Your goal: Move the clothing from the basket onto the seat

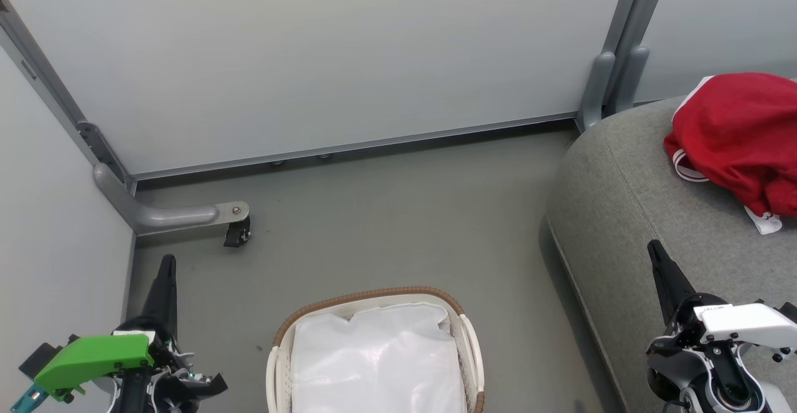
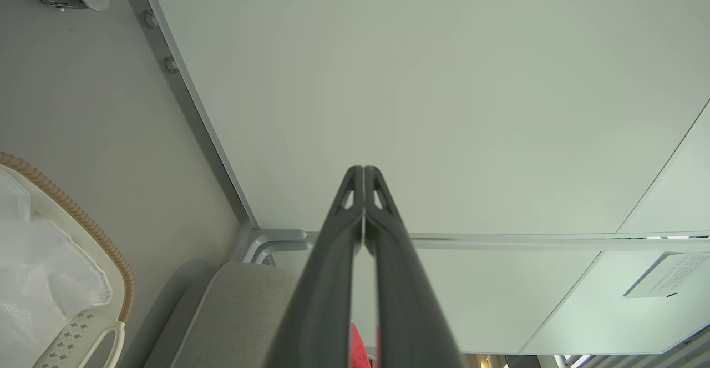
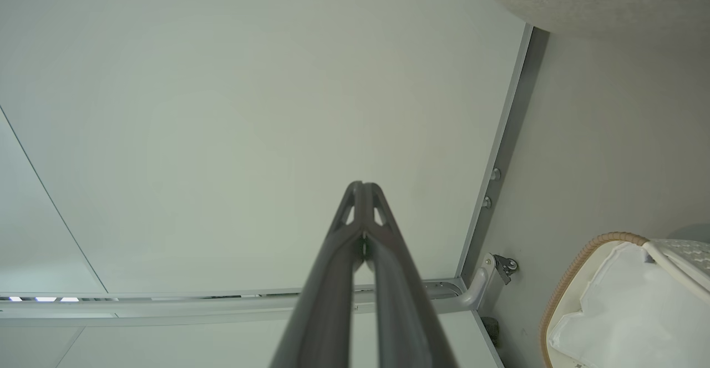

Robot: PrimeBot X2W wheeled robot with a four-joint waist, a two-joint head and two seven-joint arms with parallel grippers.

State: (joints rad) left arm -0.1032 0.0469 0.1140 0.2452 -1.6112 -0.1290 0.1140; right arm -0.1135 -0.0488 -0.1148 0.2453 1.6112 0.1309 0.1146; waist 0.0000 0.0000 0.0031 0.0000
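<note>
Ahead of your right gripper (image 1: 657, 257) and off to its right, the clothing (image 1: 735, 132) lies bunched on the seat (image 1: 616, 213), well apart from the fingers, which are pressed together on nothing. Your left gripper (image 1: 166, 270) is likewise closed and empty, with the basket (image 1: 373, 293) just to its right. What you can see of the basket holds just its white liner (image 1: 380, 363); its near end is cut off, so a leftover piece cannot be ruled out. A reach in there could pinch the loose liner, and a forward sweep of the right arm could hook the garment and drag it off.
</note>
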